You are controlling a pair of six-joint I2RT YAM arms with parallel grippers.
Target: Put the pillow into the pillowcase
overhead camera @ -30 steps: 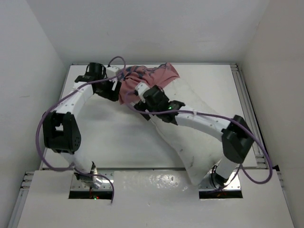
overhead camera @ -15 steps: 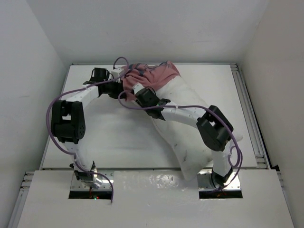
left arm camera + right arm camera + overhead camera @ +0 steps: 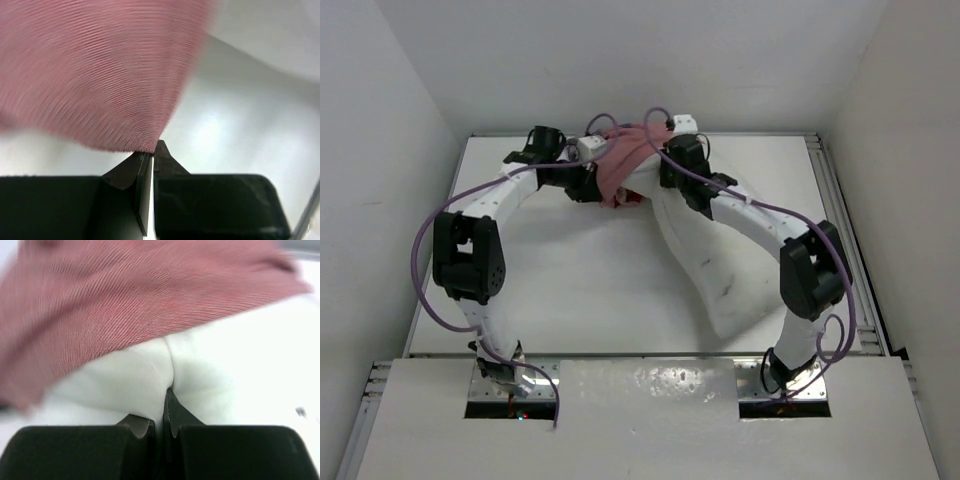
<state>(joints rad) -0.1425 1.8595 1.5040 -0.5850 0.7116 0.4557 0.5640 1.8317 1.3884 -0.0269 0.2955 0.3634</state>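
Evidently limp and light, the pillowcase [image 3: 623, 160] at twelve o'clock is pinched at its edge by the left gripper [image 3: 152, 150], while the soft, plump pillow [image 3: 715, 275], stretching toward five o'clock, is nipped by the right gripper [image 3: 162, 396].

a white table [image 3: 570, 290] sits between a plain white left wall [image 3: 370, 200], far wall [image 3: 620, 60] and right wall [image 3: 910, 150]. metal rails [image 3: 840, 230] run along its right edge. a glossy white panel [image 3: 650, 400] spans the near side, reflecting soft light.
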